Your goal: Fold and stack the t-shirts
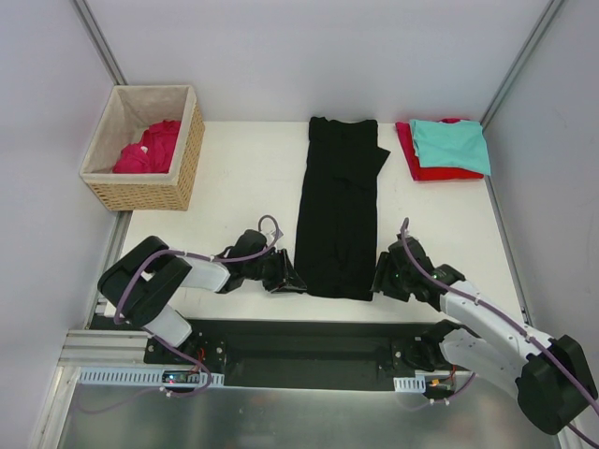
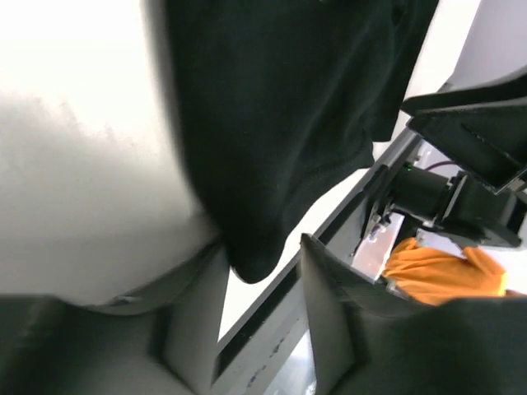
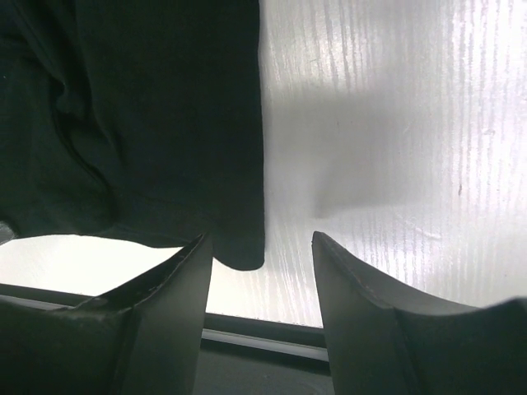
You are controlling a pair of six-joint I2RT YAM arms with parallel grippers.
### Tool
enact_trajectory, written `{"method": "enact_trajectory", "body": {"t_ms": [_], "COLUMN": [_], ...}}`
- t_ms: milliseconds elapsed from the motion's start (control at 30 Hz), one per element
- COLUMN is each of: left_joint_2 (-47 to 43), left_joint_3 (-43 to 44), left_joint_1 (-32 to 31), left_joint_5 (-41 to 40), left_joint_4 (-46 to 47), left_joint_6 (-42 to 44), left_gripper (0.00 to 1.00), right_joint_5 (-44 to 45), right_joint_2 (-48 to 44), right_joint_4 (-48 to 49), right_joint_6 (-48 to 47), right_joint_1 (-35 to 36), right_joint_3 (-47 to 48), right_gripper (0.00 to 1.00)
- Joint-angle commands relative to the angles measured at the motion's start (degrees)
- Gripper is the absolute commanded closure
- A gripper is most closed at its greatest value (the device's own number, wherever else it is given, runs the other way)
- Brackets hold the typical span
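Trouble would most likely begin at the near hem of the black t-shirt (image 1: 337,210). It lies down the middle of the bench (image 1: 234,196) as a long strip, sides already folded in.

The left pincer (image 2: 262,247) sits at the near-left corner with its jaws apart. The tip of the cloth is just at their mouth and nothing is clamped. The right pincer (image 3: 262,236) is likewise released at the near-right corner, and there the corner lies nearer one finger than the middle of the gap.

If either closes from where it stands, I judge it could catch only the top layer, or miss altogether (the right looks the likelier). A one-sided grip would drag the strip askew, and the tucked sides would probably fall open once the hem is lifted toward the collar. Fingers pressing too low might also scrape the bench and bunch the cloth instead of sliding under it. The corners sit close to the bench's near edge, so a nudge could push the hem over it.

The folded teal shirt (image 1: 454,142) on the red shirt (image 1: 435,170) lies at the far right, well apart. A crimson-pink shirt (image 1: 150,150) waits in the wicker basket (image 1: 187,150).
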Motion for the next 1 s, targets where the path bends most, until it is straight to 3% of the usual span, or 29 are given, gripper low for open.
{"method": "enact_trajectory", "body": {"t_ms": [0,67,133,167,767,833,967], "left_joint_2": [2.27,1.91,1.82,1.82,0.33,0.07,-0.11], "left_joint_3": [-3.05,-3.05,-3.05,-3.14,-3.31,-3.4,-3.14], "left_joint_1": [-0.22,-0.22,-0.3,-0.3,-0.22,-0.3,-0.3], "left_joint_5": [-6.7,-7.15,-7.59,-7.85,-7.85,-8.03,-7.94], "left_joint_4": [-9.4,-10.28,-10.73,-11.08,-11.43,-11.43,-11.78], "left_joint_6": [3.14,3.32,3.23,3.23,3.41,3.32,3.41], "left_gripper": [0.72,0.8,0.99,1.0,1.0,1.0,1.0], "right_joint_5": [1.91,1.74,1.65,1.21,-4.33,-3.89,-2.75], "right_joint_2": [-1.36,-1.01,-0.75,-0.48,6.72,6.9,6.99], "right_joint_4": [-1.95,-1.86,-1.42,-1.16,9.21,9.21,8.6], "right_joint_6": [0.52,0.52,0.69,0.61,5.79,6.4,6.67], "right_joint_1": [0.41,0.32,0.41,0.32,4.44,5.24,6.03], "right_joint_3": [1.29,1.29,1.11,1.02,-2.4,-2.58,-2.32], "right_gripper": [0.45,0.45,0.45,0.45,0.48,0.49,0.61]}}
